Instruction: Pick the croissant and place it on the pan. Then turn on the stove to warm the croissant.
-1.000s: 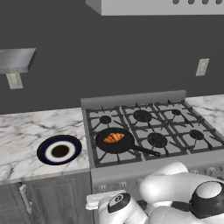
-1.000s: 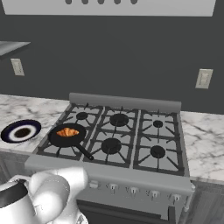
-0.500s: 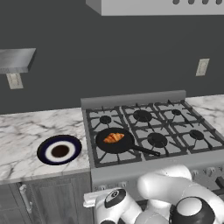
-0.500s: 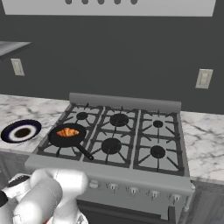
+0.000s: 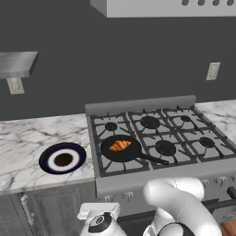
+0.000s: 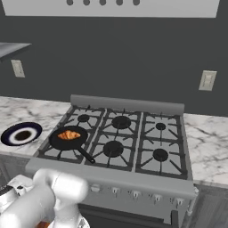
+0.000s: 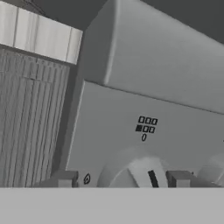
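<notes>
The croissant (image 5: pixel 120 145) (image 6: pixel 68 135) lies in the black pan (image 5: pixel 131 155) (image 6: pixel 60 143) on the front left burner of the stove (image 5: pixel 184 138) (image 6: pixel 133 149). My arm is bent low in front of the stove's front panel. In the hand view my gripper (image 7: pixel 122 179) faces that panel, and a round knob (image 7: pixel 146 173) with a dark pointer mark sits between the two fingertips (image 7: pixel 64 178). The jaws stand open at the knob's sides. No flame shows under the pan.
A dark blue plate (image 5: pixel 46 156) (image 6: pixel 9 136) with a white ring rests on the marble counter left of the stove. A cabinet door and its handle (image 5: pixel 25 207) stand below the counter, beside my hand. A range hood hangs overhead.
My arm has sunk lower and swung left in front of the stove's front panel. The croissant, pan and plate have not moved.
</notes>
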Motion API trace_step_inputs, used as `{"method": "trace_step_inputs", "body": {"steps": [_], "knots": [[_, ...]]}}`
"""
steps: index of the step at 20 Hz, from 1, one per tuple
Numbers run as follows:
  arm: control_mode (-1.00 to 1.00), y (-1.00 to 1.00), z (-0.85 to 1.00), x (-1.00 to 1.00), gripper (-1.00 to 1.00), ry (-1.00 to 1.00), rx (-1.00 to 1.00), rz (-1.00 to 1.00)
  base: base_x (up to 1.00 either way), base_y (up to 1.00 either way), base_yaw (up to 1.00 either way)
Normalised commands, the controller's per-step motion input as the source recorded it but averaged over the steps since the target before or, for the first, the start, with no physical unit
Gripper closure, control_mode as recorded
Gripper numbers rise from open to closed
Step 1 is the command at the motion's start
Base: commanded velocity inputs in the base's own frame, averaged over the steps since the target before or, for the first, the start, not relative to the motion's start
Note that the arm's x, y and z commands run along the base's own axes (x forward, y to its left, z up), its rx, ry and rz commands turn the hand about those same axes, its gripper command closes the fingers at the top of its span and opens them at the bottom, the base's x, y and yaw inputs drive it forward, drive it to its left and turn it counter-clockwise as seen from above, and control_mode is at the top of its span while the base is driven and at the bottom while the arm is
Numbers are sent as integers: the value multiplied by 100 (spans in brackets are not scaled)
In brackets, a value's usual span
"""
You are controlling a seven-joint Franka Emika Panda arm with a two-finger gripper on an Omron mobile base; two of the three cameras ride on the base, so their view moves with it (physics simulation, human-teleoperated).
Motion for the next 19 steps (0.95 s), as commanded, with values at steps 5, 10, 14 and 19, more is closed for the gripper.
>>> {"method": "trace_step_inputs", "body": {"steps": [5, 10, 14, 19], "knots": [[-100, -1, -19, 21, 100, 0, -2, 0, 0, 0, 0], [-100, -11, -9, 45, 100, 8, -8, 0, 0, 0, 0], [-100, -21, -10, 71, 100, 45, -23, 4, 0, 0, 0], [-100, -33, -39, 66, 100, 65, -32, 15, 0, 0, 0]]}}
